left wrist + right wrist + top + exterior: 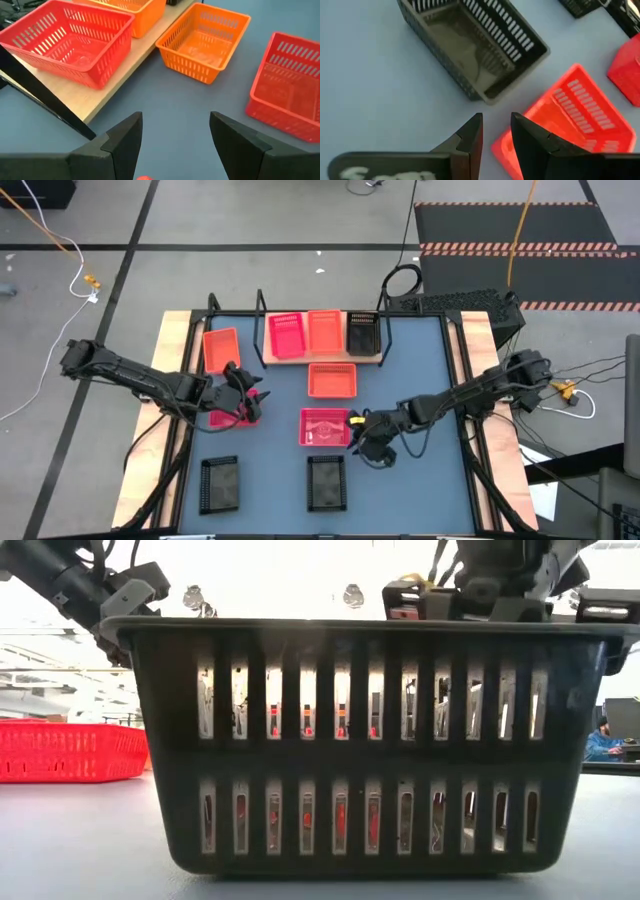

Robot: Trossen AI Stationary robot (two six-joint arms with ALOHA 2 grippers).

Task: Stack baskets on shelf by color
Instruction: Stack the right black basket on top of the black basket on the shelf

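Two dark arms reach in over your blue desk point(420, 360) from opposite sides. Your left gripper point(243, 385) hovers above a pinkish-red perforated plastic basket point(232, 416) near the desk's left side, jaws spread wide and holding nothing. Your right gripper point(496, 131) sits at the edge of a second pinkish-red basket point(324, 427) at mid-desk; its jaws stand a little apart, and you cannot tell whether they pinch the rim. From overhead you see the light wooden shelf point(320, 358) carrying a pinkish-red, an orange and a black basket side by side. The left wrist view shows bare desk between its spread fingers point(127, 145). At table height, one black slotted basket point(370, 745) fills your view.
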